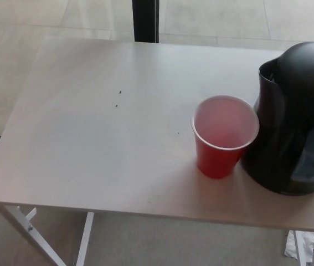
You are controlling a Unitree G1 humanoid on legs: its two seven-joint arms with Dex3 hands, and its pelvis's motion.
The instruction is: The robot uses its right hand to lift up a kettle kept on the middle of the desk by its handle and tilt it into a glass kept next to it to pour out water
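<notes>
Black kettle (295, 119) stands upright on the white desk (90, 144), at the right edge, cut off by the frame on its right side. Spout lip faces left, toward the cup. A bluish water-level window shows low on the kettle's right front. Handle not visible from this angle.

Red plastic cup (223, 136) sits upright just left of the kettle, rim v. close to the kettle's body; can't tell if they touch. Cup interior looks pale pink; no way to tell if there's liquid in it. Both items sit in the right half of the desk, nearer the front edge than the back.

A few tiny dark specks (118, 98) lie on the desk surface left of centre, well apart from the cup.

Neither robot hand is in the frame, L or R, so finger state can't be told for either.

Below the front edge: white desk leg (26, 230) at the front-left corner, and a crumpled white paper (306, 246) on the floor under the front-right. A dark vertical post (145, 20) rises behind the back edge.
</notes>
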